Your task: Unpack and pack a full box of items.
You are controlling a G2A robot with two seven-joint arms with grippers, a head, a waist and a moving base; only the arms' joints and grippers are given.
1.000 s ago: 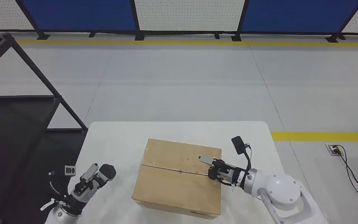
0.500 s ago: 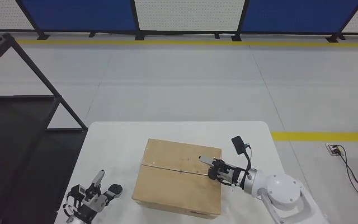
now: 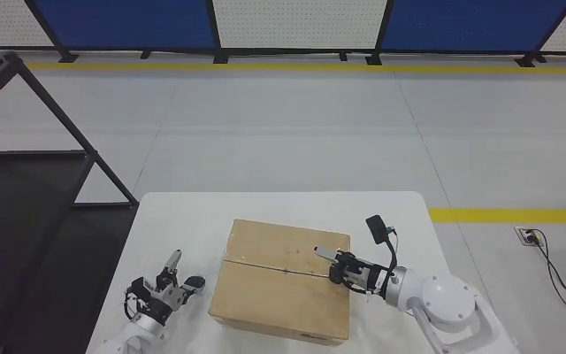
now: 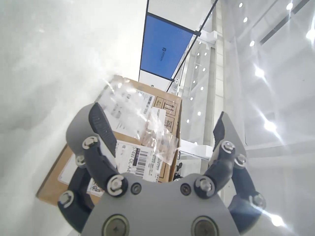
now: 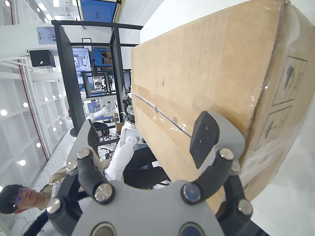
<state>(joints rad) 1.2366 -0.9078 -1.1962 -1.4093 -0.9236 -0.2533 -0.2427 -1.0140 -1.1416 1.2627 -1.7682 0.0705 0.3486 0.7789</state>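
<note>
A closed brown cardboard box (image 3: 283,283) stands in the middle of the white table (image 3: 186,221), its top flaps meeting along a taped seam. My left gripper (image 3: 181,274) is low over the table just beside the box's left side, open and empty; its wrist view shows the box's labelled side wall (image 4: 147,128) between the open fingers (image 4: 101,124). My right gripper (image 3: 329,264) hovers over the box's right top edge, open, with one pad (image 5: 204,138) above the taped seam (image 5: 157,114) and nothing held.
A black metal frame (image 3: 62,133) stands off the table's left side. Blue and white partition panels (image 3: 292,22) line the far floor behind a yellow line. Bare table surface lies behind the box and to its left.
My left arm has swung in from the table's front left corner toward the box's left side. The right arm and the box have stayed put.
</note>
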